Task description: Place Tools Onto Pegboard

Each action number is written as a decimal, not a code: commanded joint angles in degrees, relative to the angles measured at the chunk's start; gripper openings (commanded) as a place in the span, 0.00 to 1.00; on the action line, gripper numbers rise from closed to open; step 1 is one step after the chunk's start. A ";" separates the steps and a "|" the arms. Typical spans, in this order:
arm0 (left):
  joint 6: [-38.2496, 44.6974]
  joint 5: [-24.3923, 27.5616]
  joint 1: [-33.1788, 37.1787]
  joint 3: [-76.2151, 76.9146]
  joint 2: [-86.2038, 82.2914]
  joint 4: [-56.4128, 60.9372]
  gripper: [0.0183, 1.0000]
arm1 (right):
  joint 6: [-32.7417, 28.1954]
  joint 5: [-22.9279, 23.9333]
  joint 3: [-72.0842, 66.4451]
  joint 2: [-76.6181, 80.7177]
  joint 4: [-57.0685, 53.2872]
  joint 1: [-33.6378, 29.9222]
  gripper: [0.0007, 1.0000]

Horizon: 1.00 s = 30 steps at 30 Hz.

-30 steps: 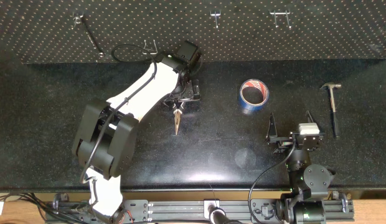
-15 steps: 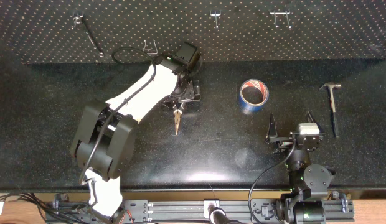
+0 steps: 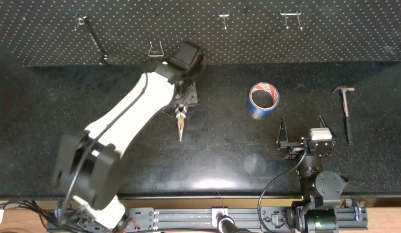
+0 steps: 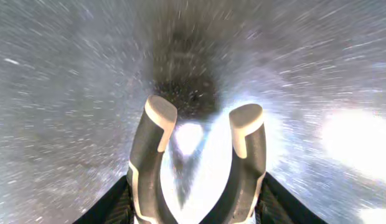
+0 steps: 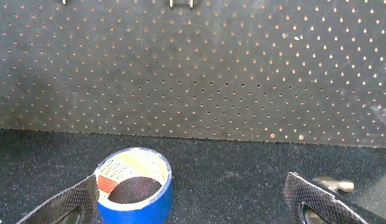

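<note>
My left gripper (image 3: 185,97) is shut on the pliers (image 3: 181,123) near the foot of the pegboard (image 3: 252,39); their nose points toward the table's front. In the left wrist view the pliers' grey handles (image 4: 152,155) with pale tips stick out between my black fingers (image 4: 109,208), sharp against a streaked background. A wrench (image 3: 95,37) hangs on the pegboard at the far left. A blue tape roll (image 3: 264,98) and a hammer (image 3: 345,110) lie on the black table. My right gripper (image 3: 303,133) stands open near the front right, facing the tape roll (image 5: 134,183).
An empty wire hook (image 3: 155,47) sits on the pegboard just left of my left wrist. Two more hooks (image 3: 223,18) (image 3: 291,19) hang higher up, to the right. The hammer head (image 5: 333,183) lies beside my right fingers (image 5: 317,199).
The left arm has closed its gripper on the pliers, which have hardly moved. The right arm, tape and hammer have not moved.
</note>
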 commanded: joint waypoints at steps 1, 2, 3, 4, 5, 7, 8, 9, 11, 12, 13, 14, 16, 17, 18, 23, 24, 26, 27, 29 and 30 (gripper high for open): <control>0.11 -11.89 -1.97 -5.77 -23.85 -0.37 0.01 | 0.44 -0.11 -0.24 -0.42 -0.09 0.44 0.98; 0.13 -16.13 -0.92 -9.81 -29.46 5.38 0.01 | 0.42 -0.11 -0.24 -0.42 -0.09 0.44 0.98; 0.17 -17.84 0.50 -13.22 -32.68 11.10 0.01 | 0.44 -0.11 -0.24 -0.42 -0.09 0.44 0.97; 2.49 -17.68 2.93 -18.32 -36.22 20.44 0.01 | 0.44 -0.11 -0.24 -0.42 -0.09 0.44 0.98; 8.17 -17.33 7.34 -27.12 -40.46 38.16 0.01 | 0.44 -0.11 -0.24 -0.42 -0.09 0.44 0.97; 15.98 -17.33 10.47 -36.68 -40.68 64.26 0.01 | 0.44 -0.11 -0.24 -0.42 -0.09 0.44 0.98; 18.97 -17.31 10.25 -38.64 -39.32 73.00 0.01 | 0.42 -0.11 -0.24 -0.42 -0.09 0.44 0.98; 21.24 -17.29 10.25 -39.34 -37.46 78.49 0.01 | 0.44 -0.11 -0.24 -0.42 -0.09 0.44 0.98; 23.12 -15.58 10.25 -39.32 -30.32 87.60 0.01 | 0.44 -0.11 -0.24 -0.42 -0.09 0.44 0.98; 23.15 -15.61 10.25 -38.77 -28.63 87.97 0.01 | 0.42 -0.11 -0.24 -0.42 -0.09 0.44 0.98; 23.17 -15.63 10.25 -38.01 -27.04 89.11 0.01 | 0.44 -0.11 -0.24 -0.42 -0.09 0.44 0.98; 23.15 -15.61 10.25 -37.99 -25.92 90.95 0.01 | 0.44 -0.11 -0.24 -0.42 -0.09 0.44 0.98; 23.15 -15.58 10.25 -37.99 -24.79 91.65 0.01 | 0.44 -0.11 -0.24 -0.42 -0.09 0.44 0.98; 23.15 -15.61 10.25 -37.99 -24.55 91.65 0.01 | 0.44 -0.11 -0.24 -0.42 -0.09 0.44 0.98; 23.15 -15.58 10.25 -37.99 -24.50 91.69 0.01 | 0.44 -0.11 -0.24 -0.42 -0.09 0.44 0.98; 32.54 -14.58 7.17 -38.01 -24.52 98.62 0.01 | 0.44 -0.11 -0.24 -0.42 -0.09 0.44 0.97; 33.18 -14.78 6.84 -38.12 -24.52 98.75 0.01 | 0.44 -0.11 -0.24 -0.42 -0.09 0.44 0.98; 33.22 -16.98 6.95 -38.42 -24.48 99.69 0.01 | 0.44 -0.11 -0.24 -0.42 -0.09 0.44 0.98; 33.24 -18.08 6.97 -38.80 -23.91 101.55 0.01 | 0.42 -0.11 -0.24 -0.42 -0.09 0.44 0.98; 33.22 -19.15 7.02 -38.88 -22.77 102.90 0.01 | 0.44 -0.11 -0.24 -0.42 -0.09 0.44 0.97; 33.24 -19.52 7.02 -38.91 -21.88 104.61 0.01 | 0.44 -0.11 -0.24 -0.42 -0.09 0.44 0.97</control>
